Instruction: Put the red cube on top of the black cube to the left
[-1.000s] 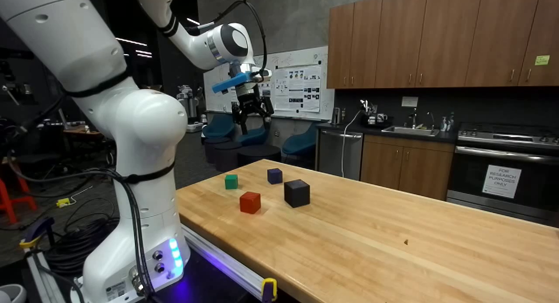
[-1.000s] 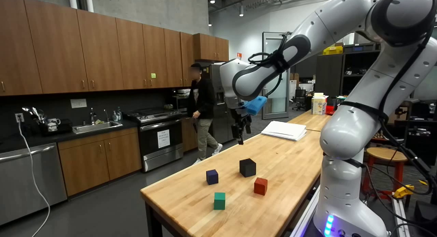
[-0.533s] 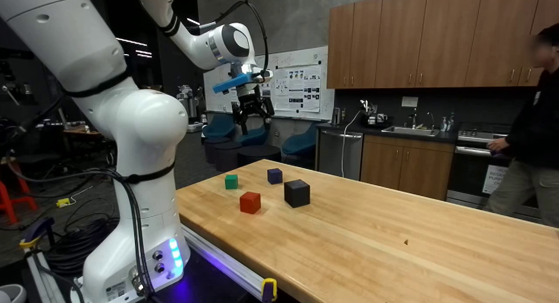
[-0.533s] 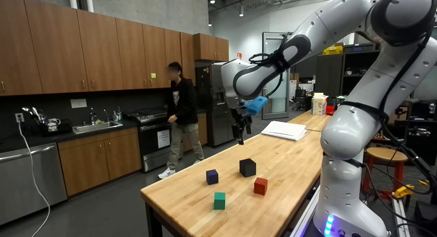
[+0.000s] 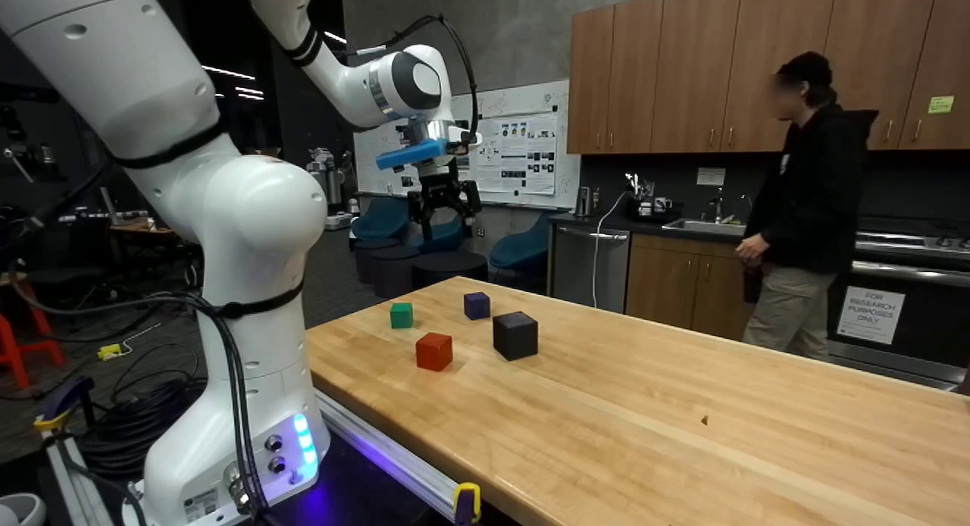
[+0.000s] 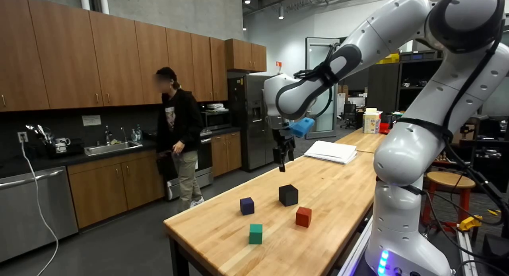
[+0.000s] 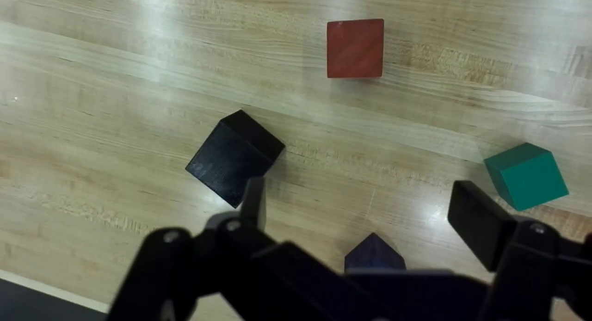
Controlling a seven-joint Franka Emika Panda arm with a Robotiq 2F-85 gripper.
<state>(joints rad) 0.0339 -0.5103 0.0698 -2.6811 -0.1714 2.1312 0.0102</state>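
Note:
The red cube (image 5: 434, 352) rests on the wooden table, nearest the robot's base; the wrist view has the red cube (image 7: 355, 49) near its top. The smaller black cube (image 6: 247, 206), dark blue in tint, sits left of a bigger black cube (image 6: 288, 195) in both exterior views. High above the table, my gripper (image 5: 449, 224) points down, its jaws wide apart with nothing held. In the wrist view the gripper's own body partly hides the smaller black cube (image 7: 373, 254), while the left finger overlaps a corner of the bigger black cube (image 7: 231, 159).
A small green cube (image 6: 255, 234) stands near the table's end. Farther along the wooden table (image 6: 330, 188) lie white papers (image 6: 332, 152) and a carton (image 6: 371, 121). A person (image 6: 179, 129) in dark clothes is walking past on the kitchen side.
My gripper has come down a little and shifted slightly to the right in both exterior views, staying open. The person has walked along the counter. All the cubes are where they were.

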